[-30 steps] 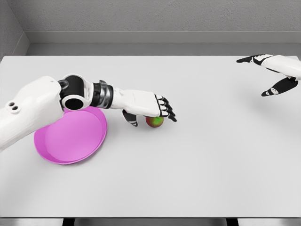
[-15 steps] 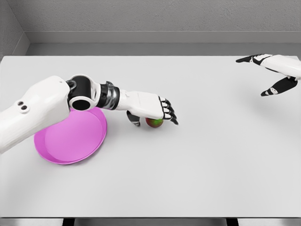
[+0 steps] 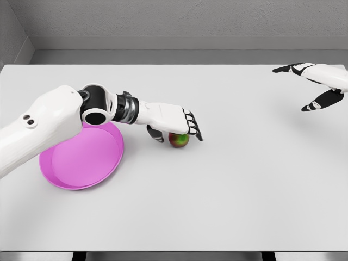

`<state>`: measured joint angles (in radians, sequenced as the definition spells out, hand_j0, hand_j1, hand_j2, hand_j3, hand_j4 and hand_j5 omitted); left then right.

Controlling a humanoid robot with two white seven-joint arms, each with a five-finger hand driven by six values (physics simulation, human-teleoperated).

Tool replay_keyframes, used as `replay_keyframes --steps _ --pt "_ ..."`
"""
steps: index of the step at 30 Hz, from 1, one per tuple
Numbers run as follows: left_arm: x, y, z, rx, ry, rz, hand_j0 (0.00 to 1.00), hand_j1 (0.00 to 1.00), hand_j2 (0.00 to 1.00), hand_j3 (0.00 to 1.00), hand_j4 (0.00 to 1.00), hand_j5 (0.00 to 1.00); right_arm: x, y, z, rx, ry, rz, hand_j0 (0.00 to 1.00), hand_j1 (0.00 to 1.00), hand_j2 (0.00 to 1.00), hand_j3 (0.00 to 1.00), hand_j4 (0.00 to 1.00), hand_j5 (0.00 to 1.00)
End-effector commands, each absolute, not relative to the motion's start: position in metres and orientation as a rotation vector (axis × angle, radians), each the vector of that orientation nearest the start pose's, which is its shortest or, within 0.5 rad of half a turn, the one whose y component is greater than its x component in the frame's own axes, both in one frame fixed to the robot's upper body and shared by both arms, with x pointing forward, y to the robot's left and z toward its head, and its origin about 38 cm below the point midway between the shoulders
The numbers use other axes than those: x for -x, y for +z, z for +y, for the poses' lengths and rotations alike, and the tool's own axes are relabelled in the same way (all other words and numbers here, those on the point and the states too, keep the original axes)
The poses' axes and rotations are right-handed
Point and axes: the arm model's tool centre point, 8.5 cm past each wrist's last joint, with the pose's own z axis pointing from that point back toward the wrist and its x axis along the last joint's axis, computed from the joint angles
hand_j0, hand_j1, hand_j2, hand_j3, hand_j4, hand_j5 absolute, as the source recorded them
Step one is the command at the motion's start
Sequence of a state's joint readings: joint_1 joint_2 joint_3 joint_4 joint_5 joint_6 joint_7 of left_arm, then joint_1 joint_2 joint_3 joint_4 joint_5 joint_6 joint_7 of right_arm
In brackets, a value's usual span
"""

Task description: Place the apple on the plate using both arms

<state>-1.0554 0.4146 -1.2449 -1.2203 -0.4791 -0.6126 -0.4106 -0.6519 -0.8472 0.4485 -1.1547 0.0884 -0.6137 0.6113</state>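
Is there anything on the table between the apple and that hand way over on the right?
No. In the head view, only bare table lies between the apple and the right hand.

Compared with one second ago, the left arm sits higher and further forward in the head view: its elbow joint is now up and to the right of its earlier position, covering more of the upper rim of the pink plate (image 3: 81,163). The left hand (image 3: 175,124) is slightly higher than half a second ago and lies flatter over the apple (image 3: 178,140), palm down, so that a little more of the apple shows beneath it. The thumb, which reached down toward the bench (image 3: 217,190) on the plate side of the apple a second ago, is now drawn closer to the fruit.
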Motion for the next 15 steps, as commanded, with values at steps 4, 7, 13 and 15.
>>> replay_keyframes --steps 4,7,13,15 --pt "-0.4575 0.1736 0.0888 0.146 2.918 1.625 0.84 0.84 0.84 0.84 0.84 0.84 -0.4576 0.2398 -0.4065 0.349 1.631 -1.468 1.0 1.0 1.0 1.0 1.0 1.0" --pt "-0.4578 0.1738 0.0877 0.152 2.916 1.618 0.84 0.84 0.84 0.84 0.84 0.84 -0.4576 0.2398 -0.4065 0.349 1.631 -1.468 1.0 1.0 1.0 1.0 1.0 1.0" --pt "-0.4576 0.172 0.0876 0.158 2.919 1.604 0.84 0.84 0.84 0.84 0.84 0.84 -0.4574 0.24 -0.4071 0.35 1.631 -1.467 1.0 1.0 1.0 1.0 1.0 1.0" --pt "-0.4577 0.1718 0.0872 0.158 2.919 1.604 0.84 0.84 0.84 0.84 0.84 0.84 -0.4574 0.24 -0.4071 0.35 1.631 -1.467 1.0 1.0 1.0 1.0 1.0 1.0"
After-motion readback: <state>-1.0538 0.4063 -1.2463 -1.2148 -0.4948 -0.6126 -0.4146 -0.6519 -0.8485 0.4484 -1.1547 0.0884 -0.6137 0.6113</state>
